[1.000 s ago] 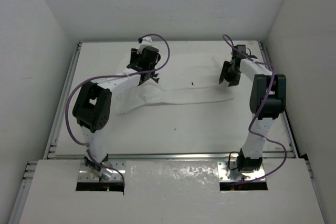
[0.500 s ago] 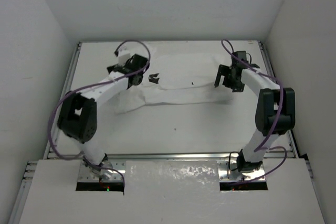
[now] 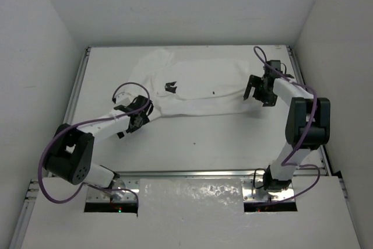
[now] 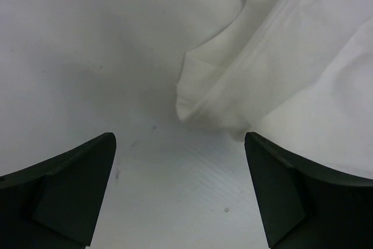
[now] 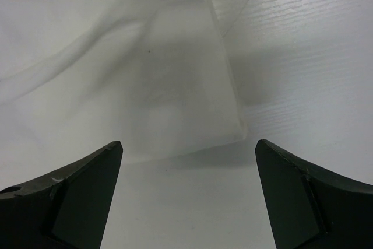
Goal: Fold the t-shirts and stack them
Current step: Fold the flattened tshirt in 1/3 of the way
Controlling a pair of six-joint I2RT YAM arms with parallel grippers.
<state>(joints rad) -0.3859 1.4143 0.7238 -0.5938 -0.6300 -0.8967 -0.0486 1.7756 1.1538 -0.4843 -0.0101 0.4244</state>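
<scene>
One white t-shirt [image 3: 198, 86] lies spread out, wrinkled, across the back middle of the table, with a small dark mark [image 3: 171, 87] near its left half. My left gripper [image 3: 140, 116] stands open just off the shirt's near-left edge. In the left wrist view a rolled hem [image 4: 233, 80] lies ahead of the gripper [image 4: 179, 139], and only bare table is between the fingers. My right gripper [image 3: 260, 93] is open at the shirt's right end. The right wrist view shows the shirt's corner [image 5: 175, 91] just beyond the gripper [image 5: 189, 144], which holds nothing.
The white table [image 3: 210, 144] is boxed in by white walls on the left, back and right. A metal rail [image 3: 192, 174] runs along its near edge. Purple cables loop from both arms.
Both grippers have opened and let go of the shirt. The left arm has drawn back toward the near left. The right gripper has shifted slightly right. The shirt now lies spread out at the back.
</scene>
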